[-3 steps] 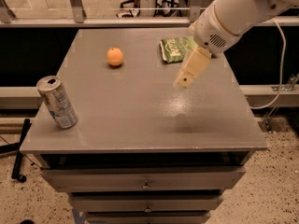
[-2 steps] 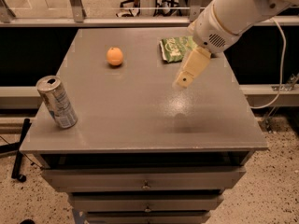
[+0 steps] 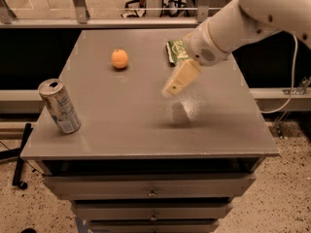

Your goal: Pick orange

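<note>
The orange point(image 3: 119, 58) is a small round bright fruit lying on the grey table top point(image 3: 126, 115) at the back, left of centre. My gripper point(image 3: 171, 90) hangs above the table's middle, to the right of the orange and nearer the front, pointing down and left. It is apart from the orange and holds nothing that I can see. The white arm point(image 3: 233, 25) reaches in from the upper right.
A dented silver drink can point(image 3: 59, 106) stands near the table's front left edge. A green snack bag point(image 3: 175, 51) lies at the back, partly hidden behind the arm. Drawers point(image 3: 150, 191) sit below the table top. A railing runs behind the table.
My gripper has moved left over the table, closer to the orange. The orange, can and bag have not moved.
</note>
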`<state>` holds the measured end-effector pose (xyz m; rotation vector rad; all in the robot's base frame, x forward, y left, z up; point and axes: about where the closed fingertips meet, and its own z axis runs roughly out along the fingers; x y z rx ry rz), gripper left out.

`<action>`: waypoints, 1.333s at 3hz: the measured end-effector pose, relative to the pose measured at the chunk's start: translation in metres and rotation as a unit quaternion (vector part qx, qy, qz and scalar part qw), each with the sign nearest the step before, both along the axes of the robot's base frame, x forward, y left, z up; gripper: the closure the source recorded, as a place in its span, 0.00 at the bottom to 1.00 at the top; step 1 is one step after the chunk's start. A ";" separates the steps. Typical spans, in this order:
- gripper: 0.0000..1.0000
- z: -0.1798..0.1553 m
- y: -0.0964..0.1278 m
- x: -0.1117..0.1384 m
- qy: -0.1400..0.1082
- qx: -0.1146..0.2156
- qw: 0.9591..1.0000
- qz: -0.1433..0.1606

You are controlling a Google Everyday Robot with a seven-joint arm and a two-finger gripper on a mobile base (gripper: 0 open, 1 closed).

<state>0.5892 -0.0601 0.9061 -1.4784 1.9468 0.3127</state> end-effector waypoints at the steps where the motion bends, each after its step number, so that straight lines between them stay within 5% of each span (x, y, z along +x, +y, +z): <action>1: 0.00 -0.011 0.060 0.048 -0.025 0.086 0.996 0.015; 2: 0.00 -0.007 0.110 0.091 -0.052 0.144 0.988 0.035; 4: 0.00 -0.034 0.179 0.142 -0.053 0.175 0.982 0.050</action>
